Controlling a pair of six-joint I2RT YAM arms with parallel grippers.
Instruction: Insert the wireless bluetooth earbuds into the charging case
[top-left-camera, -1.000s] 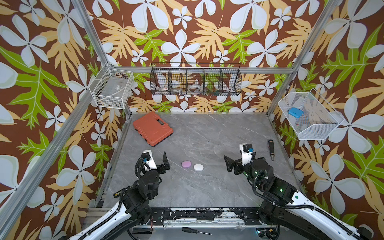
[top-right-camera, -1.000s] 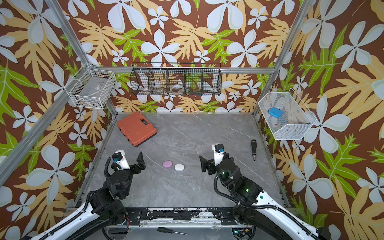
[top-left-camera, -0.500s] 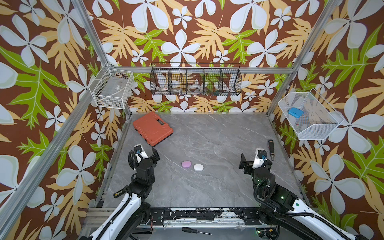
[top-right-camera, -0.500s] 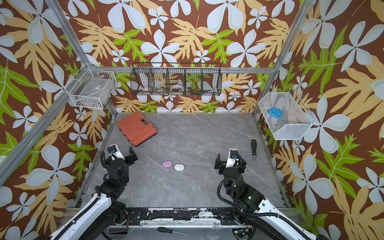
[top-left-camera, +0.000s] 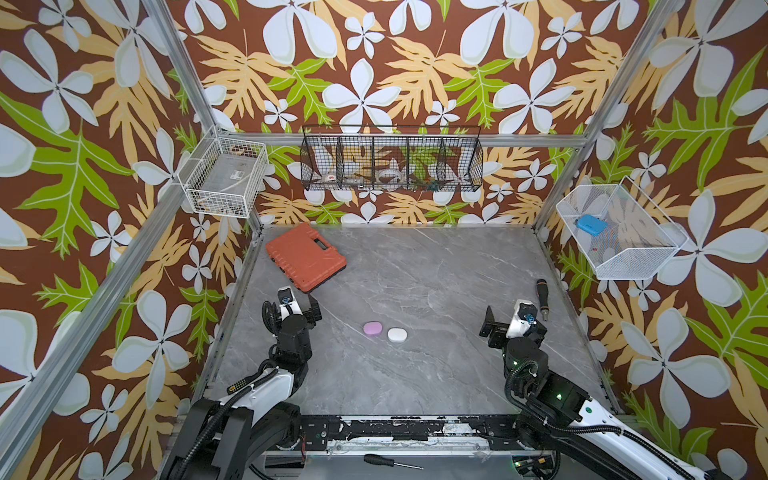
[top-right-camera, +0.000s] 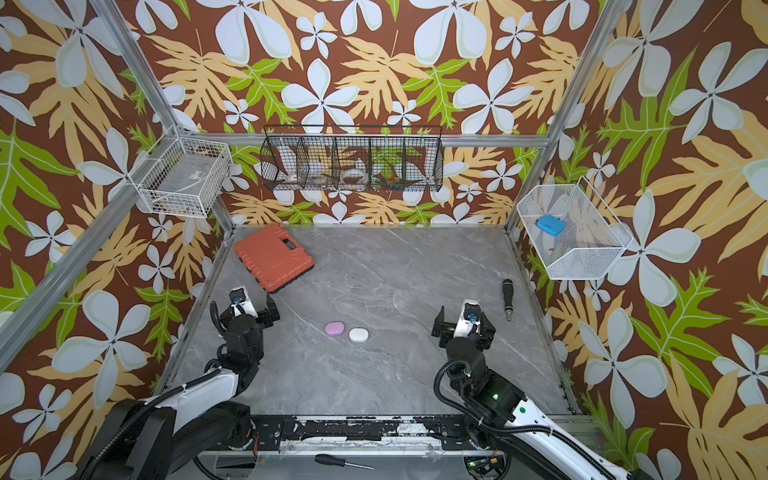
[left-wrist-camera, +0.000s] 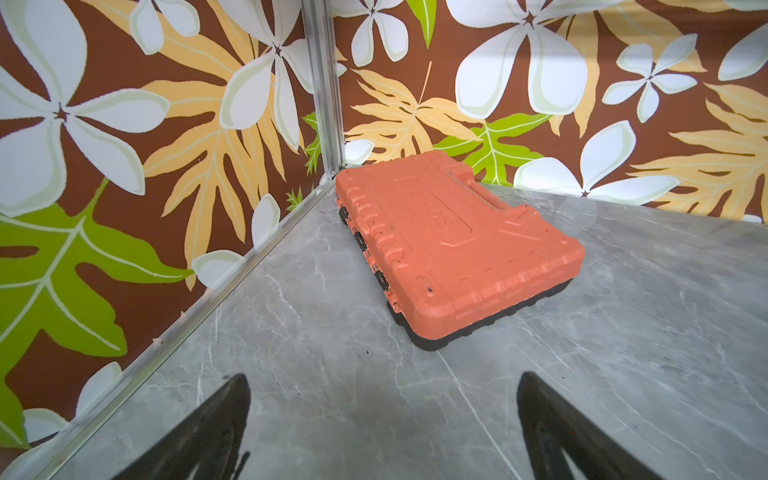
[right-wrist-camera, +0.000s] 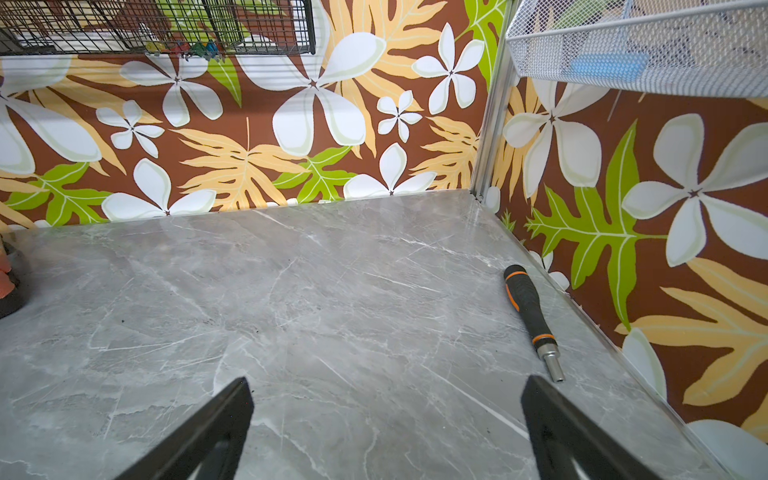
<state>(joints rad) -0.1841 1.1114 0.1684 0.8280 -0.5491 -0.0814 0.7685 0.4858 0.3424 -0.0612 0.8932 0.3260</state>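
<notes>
Top views: lilac case (top-left-camera: 372, 328) and white case (top-left-camera: 397, 334) lie shut, side by side on counter (top-left-camera: 436, 270), midway between left fingers (top-left-camera: 314, 310) and right fingers (top-left-camera: 489, 321), both spread, empty, clear of both. Earbuds unseen, probably inside.

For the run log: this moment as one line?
left gripper: open, empty | right gripper: open, empty | pink charging case, white charging case: shut, side by side, untouched | earbuds: not visible

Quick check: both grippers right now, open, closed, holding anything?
Left gripper: open, holding nothing.
Right gripper: open, holding nothing.
</notes>
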